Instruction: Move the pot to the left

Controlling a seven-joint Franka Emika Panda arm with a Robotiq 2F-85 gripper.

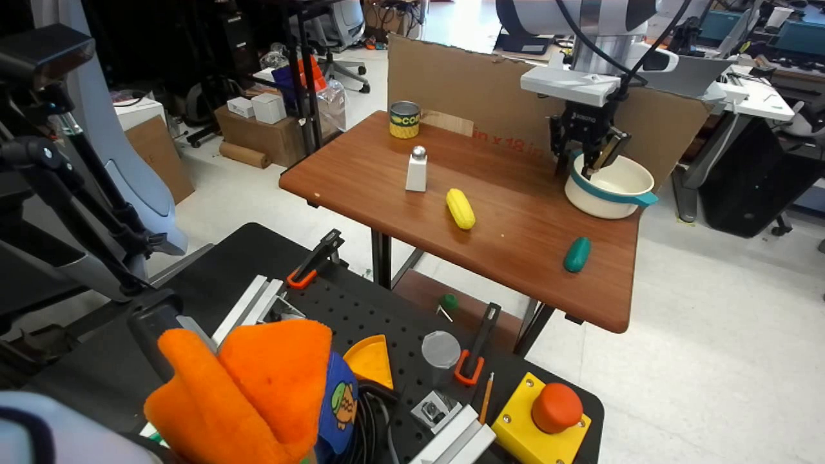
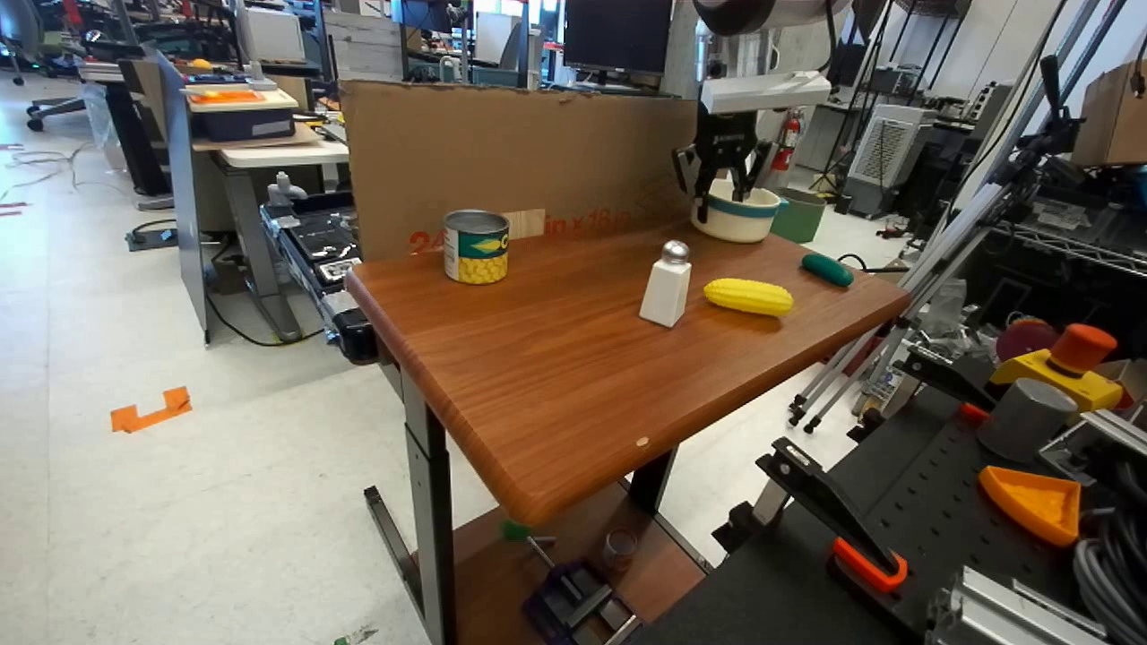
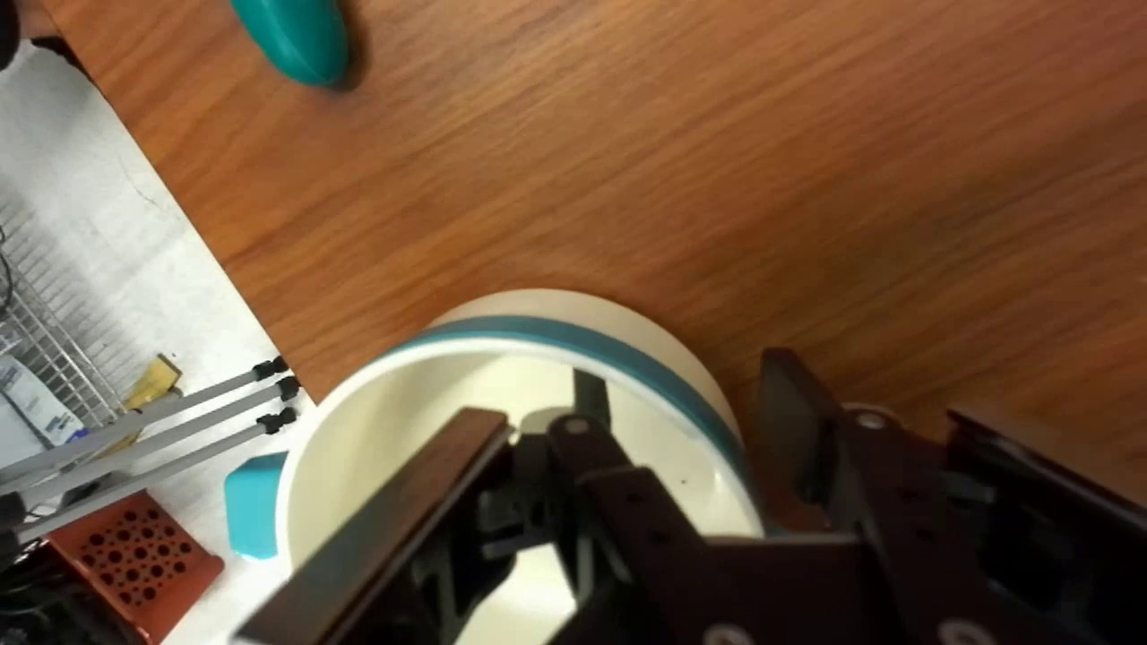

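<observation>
Here, claw (image 2: 720, 206) spread, straddling pot rim (image 1: 606, 194)

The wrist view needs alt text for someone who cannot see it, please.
An open pincer straddles the wall of a cream pot with a teal band. A green object lies on the wooden table, upper left.

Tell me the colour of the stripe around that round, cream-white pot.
Teal. The stripe around the pot shows best in the wrist view.
</observation>
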